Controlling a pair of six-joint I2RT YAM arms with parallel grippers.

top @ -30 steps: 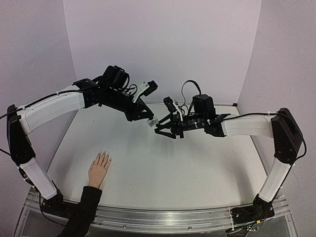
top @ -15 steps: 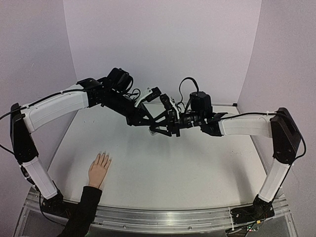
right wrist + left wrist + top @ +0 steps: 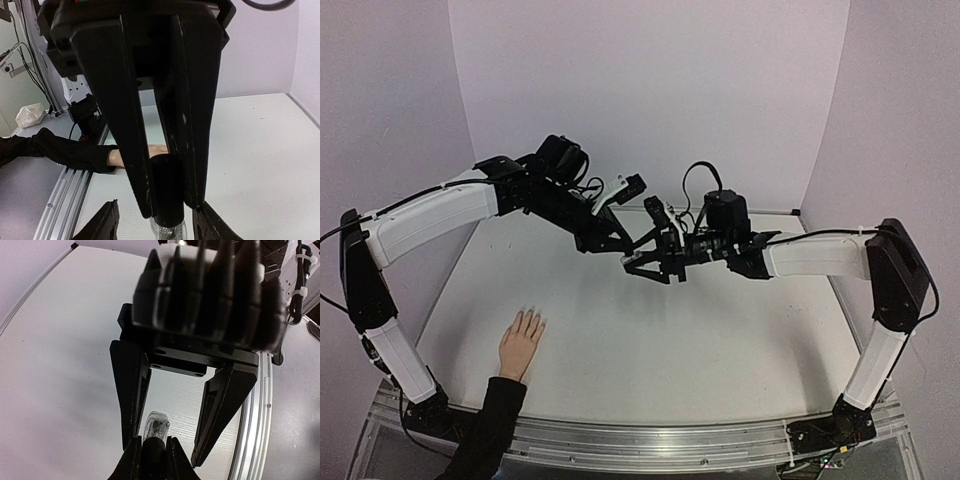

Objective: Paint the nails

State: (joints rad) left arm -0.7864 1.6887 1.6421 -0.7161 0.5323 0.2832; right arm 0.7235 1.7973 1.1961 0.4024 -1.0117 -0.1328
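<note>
My left gripper [image 3: 618,244] is shut on the black cap of a small clear glass bottle [image 3: 156,426], held in the air above the table's middle. In the left wrist view my left gripper [image 3: 152,456] pinches the cap, and the glass end points out between the right gripper's spread fingers [image 3: 220,405]. My right gripper [image 3: 638,262] is open, its jaws either side of the bottle without touching it. In the right wrist view my right gripper [image 3: 157,222] stays open below the cap [image 3: 167,192]. The peach hand [image 3: 520,343] with a black sleeve lies flat at the front left, its nails [image 3: 528,318] tiny.
The white table [image 3: 720,330] has lilac walls on three sides. An aluminium rail [image 3: 650,440] runs along the near edge. The sleeve [image 3: 50,150] and part of the hand show in the right wrist view, behind the left gripper's fingers [image 3: 120,125].
My right gripper has moved left to meet my left gripper, and its open jaws now stand around the bottle. My left gripper shifted slightly right. The hand has not moved.
</note>
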